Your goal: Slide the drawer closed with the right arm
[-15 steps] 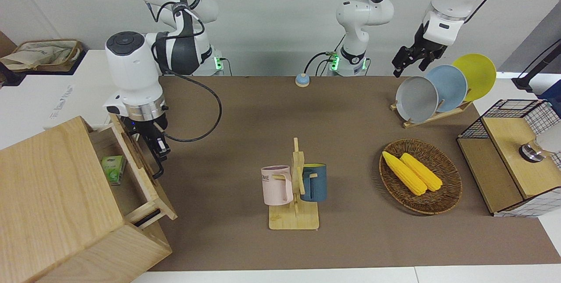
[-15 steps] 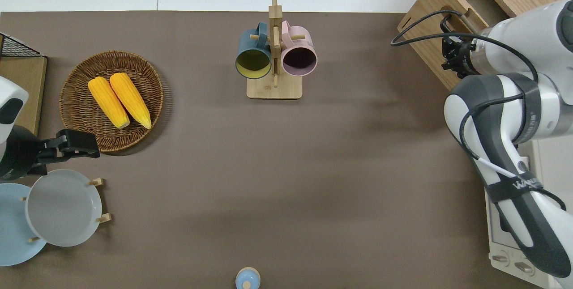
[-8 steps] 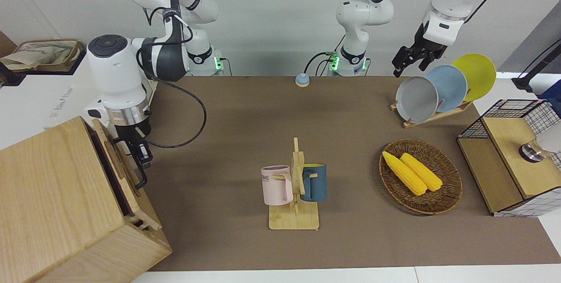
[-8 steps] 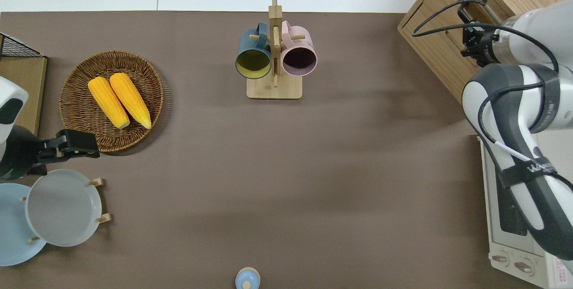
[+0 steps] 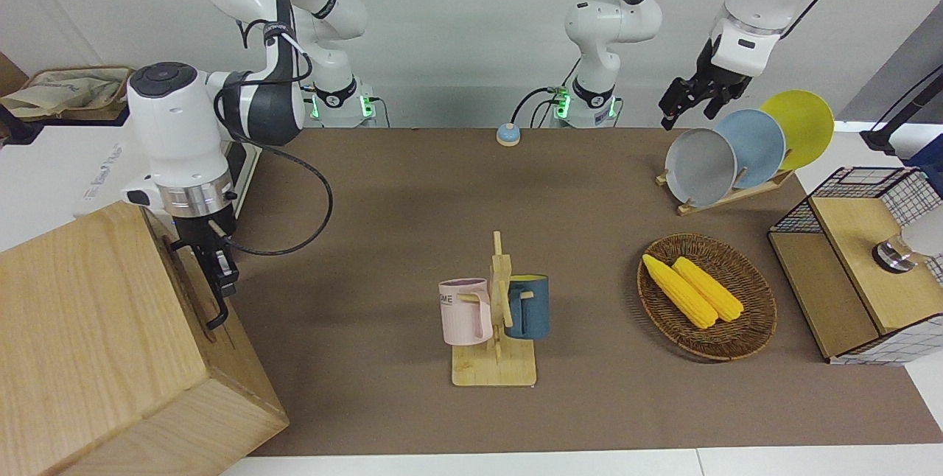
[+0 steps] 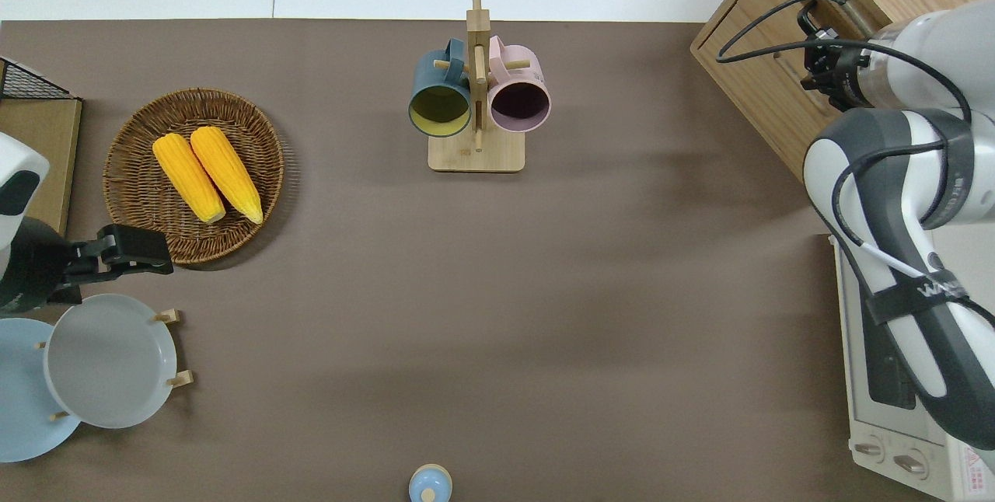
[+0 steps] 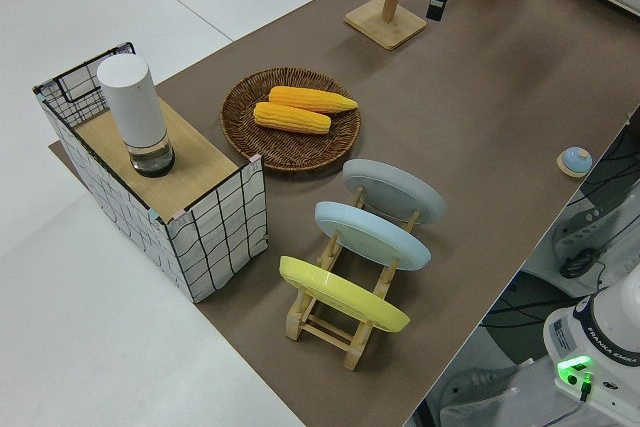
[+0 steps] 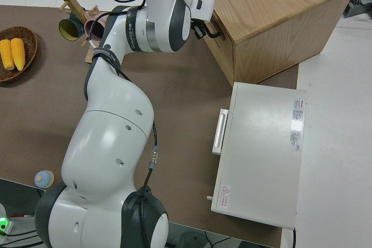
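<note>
Now the right tool (image 5: pixel 218 275) is at the handle (image 5: pixel 214 292) of the drawer (image 5: pixel 193 288), flush in its cabinet (image 5: pixel 88 343).

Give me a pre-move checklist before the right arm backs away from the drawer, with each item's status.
1. Drawer flush with cabinet: ok, no gap shows.
2. Right gripper at the black handle: ok.
3. Right gripper's fingers released from the handle: cannot tell.
4. Cable free of the handle: ok, it hangs over the mat.
5. Mug rack out of the retreat path: ok, well apart.
6. Left arm parked: ok.
</note>
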`<state>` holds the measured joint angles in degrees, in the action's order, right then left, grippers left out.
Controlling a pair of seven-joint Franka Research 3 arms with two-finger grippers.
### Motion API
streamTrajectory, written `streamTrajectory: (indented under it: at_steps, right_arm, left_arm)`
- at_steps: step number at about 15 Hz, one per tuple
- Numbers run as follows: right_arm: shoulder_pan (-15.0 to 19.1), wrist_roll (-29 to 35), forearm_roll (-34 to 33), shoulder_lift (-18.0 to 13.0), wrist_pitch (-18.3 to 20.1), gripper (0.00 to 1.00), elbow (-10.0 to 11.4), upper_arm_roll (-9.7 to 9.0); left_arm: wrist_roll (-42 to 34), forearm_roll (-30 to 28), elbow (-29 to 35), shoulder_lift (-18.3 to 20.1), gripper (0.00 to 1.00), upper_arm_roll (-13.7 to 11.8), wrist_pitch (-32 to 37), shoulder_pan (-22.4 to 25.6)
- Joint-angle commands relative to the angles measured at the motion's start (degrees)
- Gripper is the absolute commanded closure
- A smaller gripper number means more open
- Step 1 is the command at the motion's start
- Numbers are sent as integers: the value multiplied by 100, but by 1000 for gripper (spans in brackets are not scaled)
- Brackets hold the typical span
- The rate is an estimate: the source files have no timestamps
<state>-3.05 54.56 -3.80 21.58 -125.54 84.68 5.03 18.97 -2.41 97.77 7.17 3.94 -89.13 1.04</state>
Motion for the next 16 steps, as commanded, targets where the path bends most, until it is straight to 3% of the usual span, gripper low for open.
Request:
streamTrajectory:
  at_steps: [1,2,3,5,8,9,11,12,13,14,16]
  right_arm:
    - [-45,46,-50,-240,336,1000,12,-264]
    - [-160,46,-42,-355,599,1000,39,-283]
    - [-222,-15,-42,-512,810,1000,74,-422]
    - [-406,-1003,11,-890,1302,1000,372,-503]
    - [-503,-1796,46,-1295,1575,1000,671,-511]
    - [-512,-2478,55,-1488,1899,970,759,-511]
    - [-504,-3344,134,-1770,2384,497,804,-511]
    - [-504,-3634,134,-1884,2551,349,804,-511]
    - [-504,-3880,143,-1998,2718,116,804,-511]
    - [-504,-4126,152,-2104,2859,16,813,-511]
    - [-504,-4540,327,-2288,3044,15,813,-511]
  left_arm:
    - [-51,-5,-21,48,7,-25,89,-7]
    - [-51,-5,-21,48,7,-25,89,-7]
    - [-51,-5,-21,48,7,-25,89,-7]
    - [-51,-5,-21,48,7,-25,97,-7]
    - [-51,-5,-21,48,7,-25,97,-7]
    - [-51,-5,-21,48,7,-25,89,-7]
    - [-51,-5,-21,48,7,-25,97,-7]
    - [-51,-5,-21,48,7,-25,97,-7]
    - [-51,-5,-21,48,7,-25,89,-7]
    - [-51,-5,-21,48,7,-25,89,-7]
    - [-51,-5,-21,48,7,-25,97,-7]
